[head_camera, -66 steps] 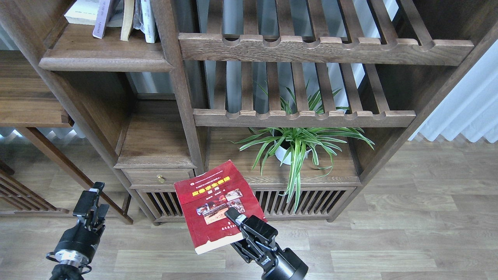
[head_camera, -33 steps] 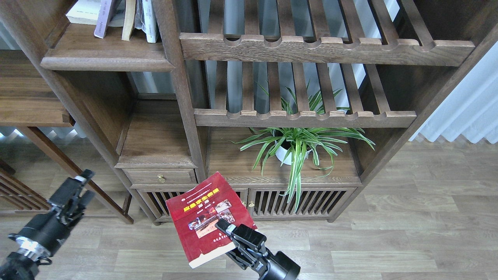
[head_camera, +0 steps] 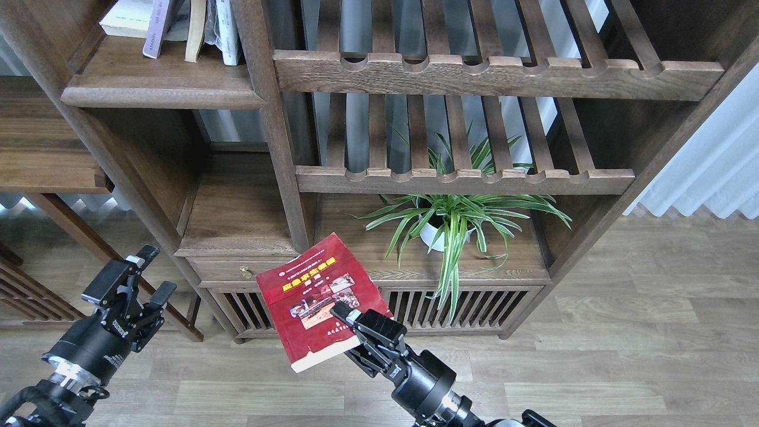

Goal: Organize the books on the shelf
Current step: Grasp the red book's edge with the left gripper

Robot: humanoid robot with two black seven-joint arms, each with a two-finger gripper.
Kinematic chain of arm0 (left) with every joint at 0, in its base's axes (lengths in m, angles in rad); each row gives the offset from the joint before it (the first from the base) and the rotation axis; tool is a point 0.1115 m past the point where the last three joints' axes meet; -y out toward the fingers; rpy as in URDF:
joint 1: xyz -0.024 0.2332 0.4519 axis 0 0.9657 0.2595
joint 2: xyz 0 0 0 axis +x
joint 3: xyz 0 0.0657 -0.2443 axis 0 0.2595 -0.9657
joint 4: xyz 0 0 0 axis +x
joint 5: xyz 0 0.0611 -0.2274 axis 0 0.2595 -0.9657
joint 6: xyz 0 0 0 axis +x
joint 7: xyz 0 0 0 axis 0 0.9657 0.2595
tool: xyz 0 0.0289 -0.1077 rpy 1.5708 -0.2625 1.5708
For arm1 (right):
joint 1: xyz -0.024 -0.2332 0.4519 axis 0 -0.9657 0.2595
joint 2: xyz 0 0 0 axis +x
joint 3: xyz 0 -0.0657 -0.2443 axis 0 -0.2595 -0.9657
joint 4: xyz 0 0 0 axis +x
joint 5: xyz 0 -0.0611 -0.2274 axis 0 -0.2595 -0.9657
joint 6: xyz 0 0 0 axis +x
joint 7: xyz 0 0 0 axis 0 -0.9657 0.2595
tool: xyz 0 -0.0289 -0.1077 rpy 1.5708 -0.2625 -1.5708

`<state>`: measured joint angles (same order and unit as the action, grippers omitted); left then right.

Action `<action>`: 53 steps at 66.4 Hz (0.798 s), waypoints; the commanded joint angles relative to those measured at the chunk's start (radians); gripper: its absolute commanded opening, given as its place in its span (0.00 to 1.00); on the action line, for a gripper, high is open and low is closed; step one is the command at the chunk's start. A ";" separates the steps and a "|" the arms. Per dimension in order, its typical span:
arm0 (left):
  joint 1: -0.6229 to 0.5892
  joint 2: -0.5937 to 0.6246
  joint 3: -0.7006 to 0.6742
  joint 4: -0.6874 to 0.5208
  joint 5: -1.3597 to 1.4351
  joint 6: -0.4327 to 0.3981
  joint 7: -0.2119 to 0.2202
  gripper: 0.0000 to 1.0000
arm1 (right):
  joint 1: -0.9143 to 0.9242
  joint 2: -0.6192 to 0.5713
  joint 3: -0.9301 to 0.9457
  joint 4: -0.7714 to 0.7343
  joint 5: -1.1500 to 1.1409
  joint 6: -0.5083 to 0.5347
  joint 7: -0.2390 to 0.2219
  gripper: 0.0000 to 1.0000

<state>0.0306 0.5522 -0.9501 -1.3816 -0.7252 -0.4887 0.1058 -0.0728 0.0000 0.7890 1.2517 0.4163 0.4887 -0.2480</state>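
The dark red book [head_camera: 320,299] with small photos on its cover was held in the air in front of the cabinet's lower slatted doors, tilted so its cover faced up and its pale page edge showed along the lower side. The right end effector [head_camera: 350,317] had it clamped at the lower right corner, one finger lying across the cover and the rest of the gripper tucked under the book. Up and to the left of that end effector, well apart from it, sat the shelf [head_camera: 160,89], a flat dark-brown board with a rounded front edge, and on it stood other books [head_camera: 178,24]: a pale one lying flat, a lavender one leaning, and two more upright beside them. Just beyond the held book, above and to the right of the end effector, a spider plant [head_camera: 453,222] in a white pot stood on the low cabinet top under the slatted racks [head_camera: 462,178]. Up and left of the end effector, a small drawer [head_camera: 243,270] with a brass knob sat close to the book's upper left corner. Far off to the left of the book, the left end effector [head_camera: 139,281] hung over the wooden floor with its two fingers spread apart, holding nothing.
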 commanded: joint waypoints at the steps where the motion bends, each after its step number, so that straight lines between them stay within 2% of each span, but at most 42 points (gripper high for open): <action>1: 0.000 -0.018 0.068 0.000 -0.002 0.000 0.002 0.98 | 0.016 0.000 -0.031 0.000 0.030 0.000 0.000 0.11; 29: -0.061 -0.112 0.188 0.003 0.000 0.000 0.000 0.99 | 0.028 0.000 -0.039 0.000 0.041 0.000 -0.001 0.11; 43: -0.122 -0.190 0.273 0.050 -0.002 0.000 -0.001 0.99 | 0.028 0.000 -0.048 0.003 0.039 0.000 0.001 0.11; 53: -0.144 -0.206 0.284 0.067 -0.002 0.000 -0.012 0.98 | 0.027 0.000 -0.048 0.003 0.039 0.000 0.000 0.11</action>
<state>-0.0959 0.3600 -0.6751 -1.3264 -0.7270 -0.4887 0.0997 -0.0445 0.0000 0.7412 1.2545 0.4556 0.4887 -0.2474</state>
